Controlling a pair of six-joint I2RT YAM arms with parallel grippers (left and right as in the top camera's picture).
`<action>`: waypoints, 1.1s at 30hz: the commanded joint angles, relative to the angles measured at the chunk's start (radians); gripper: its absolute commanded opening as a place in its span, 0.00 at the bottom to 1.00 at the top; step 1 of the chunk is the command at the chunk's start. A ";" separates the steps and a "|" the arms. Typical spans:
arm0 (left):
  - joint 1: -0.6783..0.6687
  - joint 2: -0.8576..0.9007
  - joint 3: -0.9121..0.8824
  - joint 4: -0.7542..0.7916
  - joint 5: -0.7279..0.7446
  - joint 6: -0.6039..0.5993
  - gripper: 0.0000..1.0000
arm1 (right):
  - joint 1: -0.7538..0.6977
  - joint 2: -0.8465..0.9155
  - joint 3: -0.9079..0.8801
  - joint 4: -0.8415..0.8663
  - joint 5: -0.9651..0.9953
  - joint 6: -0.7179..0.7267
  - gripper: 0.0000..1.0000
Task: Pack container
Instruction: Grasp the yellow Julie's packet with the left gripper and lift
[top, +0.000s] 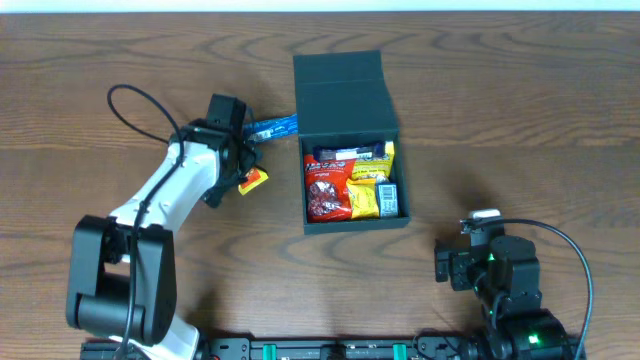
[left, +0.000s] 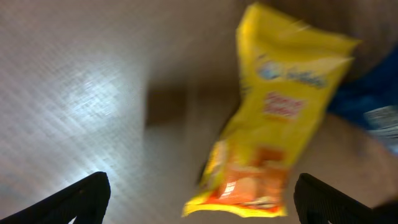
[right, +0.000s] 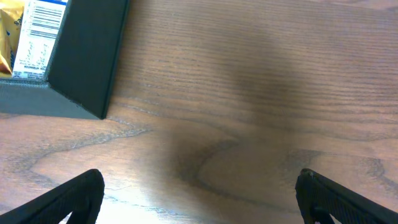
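The dark teal-green container (top: 353, 222) stands open at the table's middle, its flap lid (top: 340, 92) folded back. Inside lie a red packet (top: 328, 193), a yellow packet (top: 366, 198) and other snacks. My left gripper (top: 240, 160) is open above a yellow-orange snack packet (top: 253, 181) left of the box; in the left wrist view that packet (left: 273, 118) lies between my wide fingers (left: 202, 199), untouched. A blue packet (top: 272, 128) lies beside it, and shows in the left wrist view (left: 367, 106). My right gripper (right: 199, 196) is open and empty over bare wood, near the container's corner (right: 87, 56).
The right arm's base (top: 495, 265) sits at the front right. The left arm (top: 150, 215) stretches from the front left with a black cable loop (top: 140, 105). The wooden table (top: 520, 120) spreads all around.
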 joint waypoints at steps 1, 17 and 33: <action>0.001 0.051 0.072 0.000 0.007 0.032 0.95 | -0.009 -0.004 0.000 -0.001 0.007 0.003 0.99; 0.000 0.192 0.136 0.013 0.005 0.113 0.95 | -0.009 -0.004 0.000 -0.001 0.007 0.003 0.99; -0.014 0.254 0.136 0.033 0.002 0.194 0.61 | -0.009 -0.004 0.000 -0.001 0.007 0.003 0.99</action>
